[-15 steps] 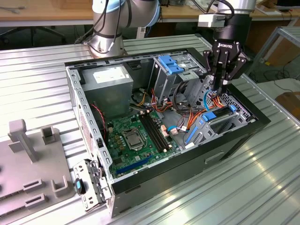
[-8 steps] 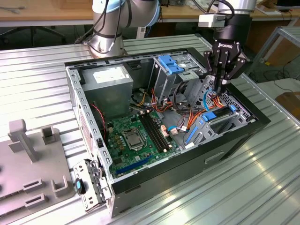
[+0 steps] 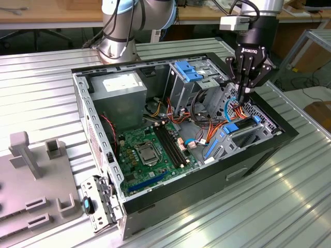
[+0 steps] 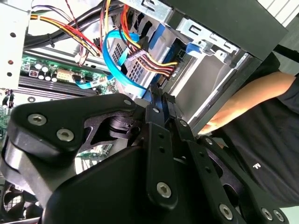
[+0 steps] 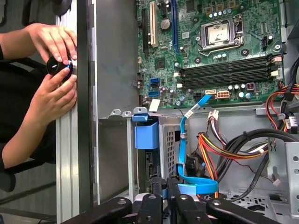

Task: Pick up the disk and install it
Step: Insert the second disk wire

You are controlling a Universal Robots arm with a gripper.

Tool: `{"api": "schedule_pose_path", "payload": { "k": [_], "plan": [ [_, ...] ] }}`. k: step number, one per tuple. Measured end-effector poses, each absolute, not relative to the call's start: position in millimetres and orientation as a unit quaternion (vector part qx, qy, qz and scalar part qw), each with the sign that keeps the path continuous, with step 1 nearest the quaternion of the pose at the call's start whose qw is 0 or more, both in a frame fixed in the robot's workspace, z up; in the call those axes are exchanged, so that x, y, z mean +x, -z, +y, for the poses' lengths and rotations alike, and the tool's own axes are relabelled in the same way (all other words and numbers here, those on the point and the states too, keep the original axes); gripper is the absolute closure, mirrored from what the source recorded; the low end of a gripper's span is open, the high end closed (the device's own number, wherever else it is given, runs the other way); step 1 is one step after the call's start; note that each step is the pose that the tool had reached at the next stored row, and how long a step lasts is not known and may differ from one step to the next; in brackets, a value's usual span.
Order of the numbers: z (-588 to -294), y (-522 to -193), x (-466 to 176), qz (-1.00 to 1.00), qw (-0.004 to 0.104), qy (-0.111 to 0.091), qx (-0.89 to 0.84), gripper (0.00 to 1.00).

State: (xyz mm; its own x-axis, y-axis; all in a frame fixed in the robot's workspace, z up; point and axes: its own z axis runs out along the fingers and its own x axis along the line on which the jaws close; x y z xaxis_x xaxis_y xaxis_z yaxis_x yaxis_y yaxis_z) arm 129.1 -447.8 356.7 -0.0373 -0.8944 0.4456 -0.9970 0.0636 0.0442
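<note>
My gripper [image 3: 242, 99] is above and behind the drive bay at the corner of the open computer case [image 3: 103, 155] on the exterior view's right. In both wrist views its black fingers [image 5: 154, 198] stand close together, and a thin blue edge sits pinched between their tips [image 5: 164, 185]. That edge looks like the end of the blue flat cable; the disk [image 5: 150, 162] stands on edge inside the metal bay, its dark face partly hidden. A blue tab [image 5: 146, 135] sits just beyond it. In the second wrist view my gripper [image 4: 161, 99] meets a bit of blue plastic [image 4: 150, 96].
A blue flat cable [image 5: 183, 140] and bundled coloured wires [image 5: 212, 149] run close beside the bay. The green motherboard [image 3: 150, 150] and grey power-supply box [image 3: 121, 88] fill the case. A person's hands [image 5: 51, 70] hold a black knob at the case's outer wall. Grey fixtures [image 3: 36, 170] stand on the table.
</note>
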Motion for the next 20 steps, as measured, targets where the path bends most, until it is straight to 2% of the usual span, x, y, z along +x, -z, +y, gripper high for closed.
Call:
{"api": "schedule_pose_path", "payload": {
  "k": [5, 15, 20],
  "plan": [
    [-461, -357, 129, -0.707, 0.180, -0.139, 0.670, 0.84],
    [-487, -354, 125, -0.713, 0.135, -0.092, 0.681, 0.84],
    [-502, -353, 123, -0.715, 0.123, -0.079, 0.684, 0.84]
  ]
}}
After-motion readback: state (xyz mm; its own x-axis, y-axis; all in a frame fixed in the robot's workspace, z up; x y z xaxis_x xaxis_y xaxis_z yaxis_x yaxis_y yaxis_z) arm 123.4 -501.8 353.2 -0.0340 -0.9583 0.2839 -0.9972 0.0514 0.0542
